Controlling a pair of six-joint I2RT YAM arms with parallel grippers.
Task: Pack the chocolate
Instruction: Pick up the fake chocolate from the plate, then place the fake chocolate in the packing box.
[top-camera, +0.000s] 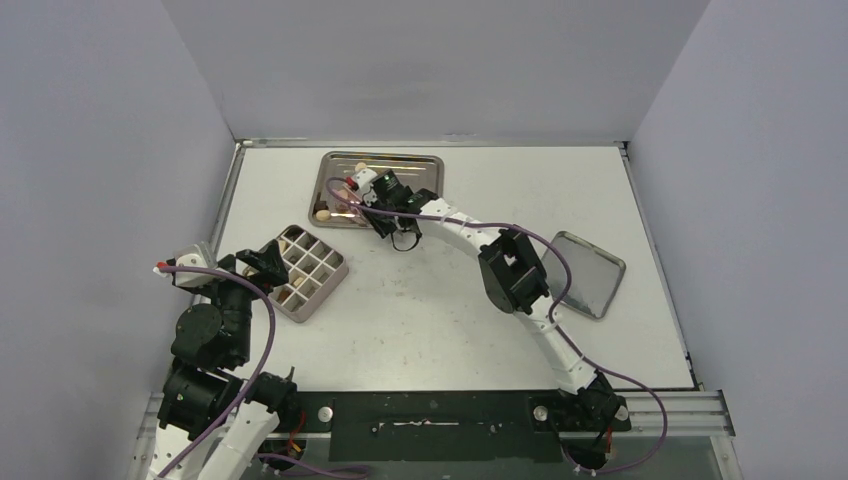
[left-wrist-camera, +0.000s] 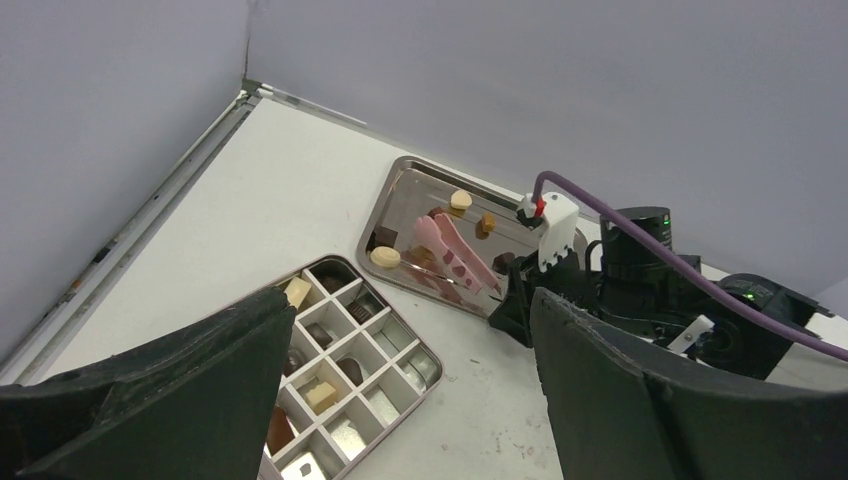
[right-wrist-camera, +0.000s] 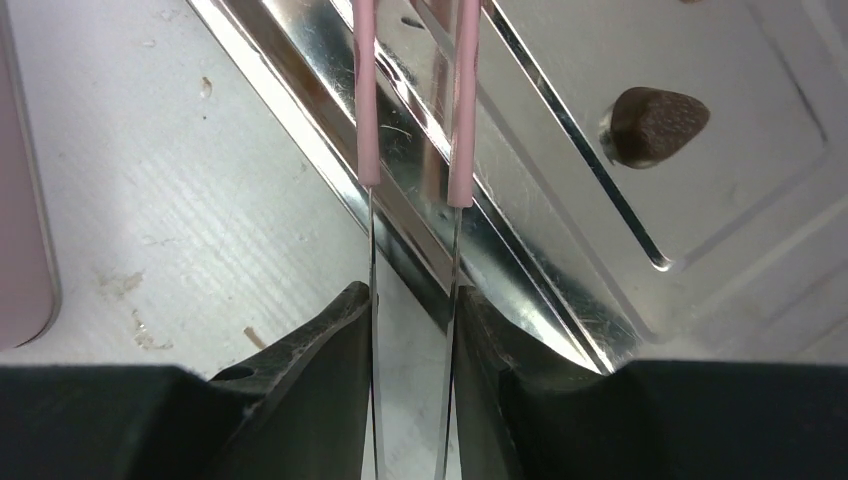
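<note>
Chocolate chunk (right-wrist-camera: 655, 125) on tray (right-wrist-camera: 760, 60), beyond right jaws clenched on pink tongs (right-wrist-camera: 462, 100); left jaws released.

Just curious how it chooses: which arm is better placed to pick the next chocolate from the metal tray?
The right arm. The right tool grips the pink tongs, which reach over the tray, a chocolate nearby. The left tool hangs open, empty, by the divided box.

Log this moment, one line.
right claw: gripping pink-tipped metal tongs at shiny steel tray | left claw: open near compartmented metal box
</note>
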